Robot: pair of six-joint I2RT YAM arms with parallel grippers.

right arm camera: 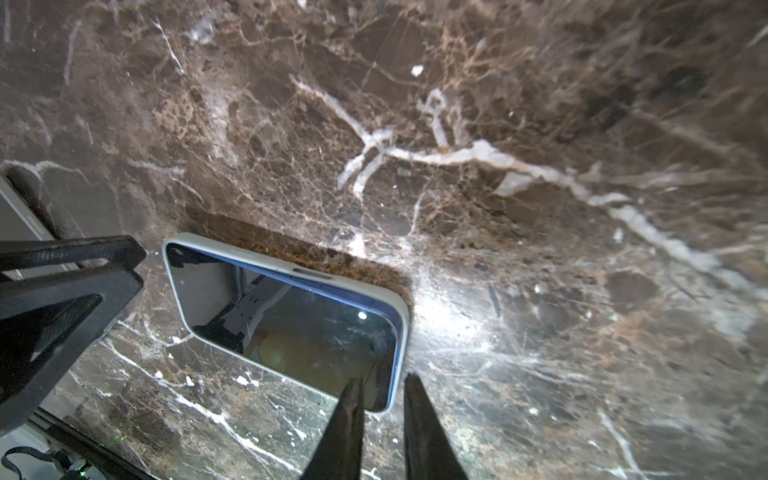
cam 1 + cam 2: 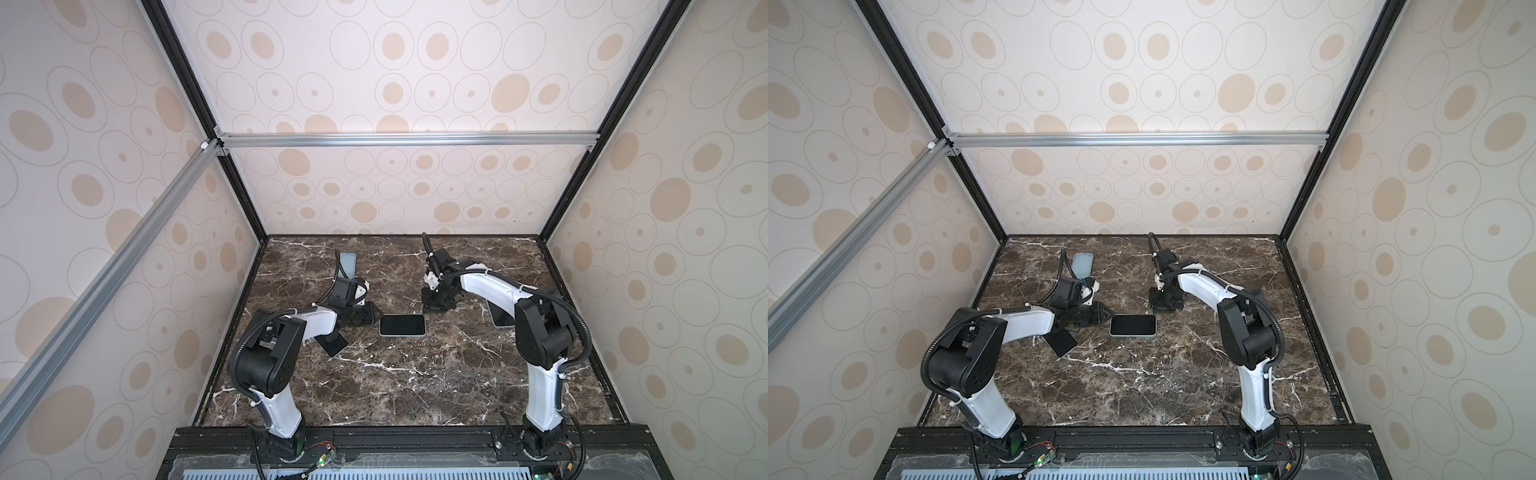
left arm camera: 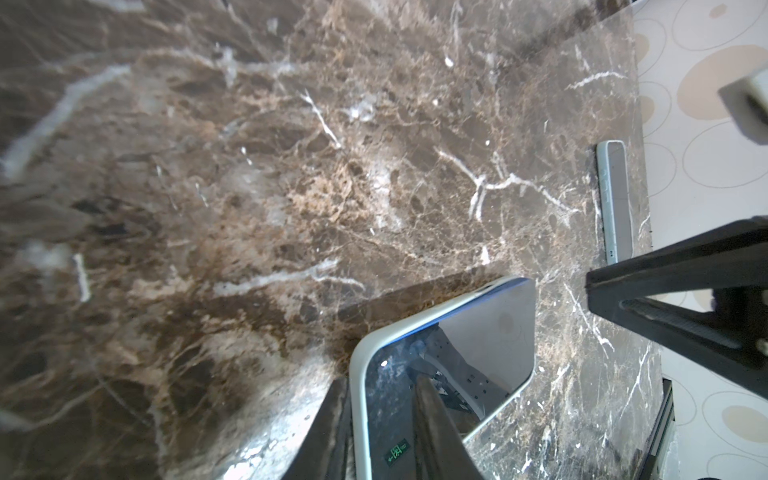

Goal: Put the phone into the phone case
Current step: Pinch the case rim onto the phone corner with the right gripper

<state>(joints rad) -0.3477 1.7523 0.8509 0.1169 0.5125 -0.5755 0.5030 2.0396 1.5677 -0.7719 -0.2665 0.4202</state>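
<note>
1. Lying flat and screen-up at the middle of the marble table (image 2: 415,382), the phone (image 2: 402,325) sits inside its white phone case (image 1: 249,251)
2. Left gripper (image 3: 379,378) at one short end: claw slightly spread, straddling the case rim
3. Right gripper (image 1: 383,378) over the opposite end's corner: claw slightly spread, pinching nothing

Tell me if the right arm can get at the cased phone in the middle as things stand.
Probably yes: the right gripper hangs at a corner of the cased phone, jaws slightly apart; the left gripper is at the opposite end, out of the way.
</note>
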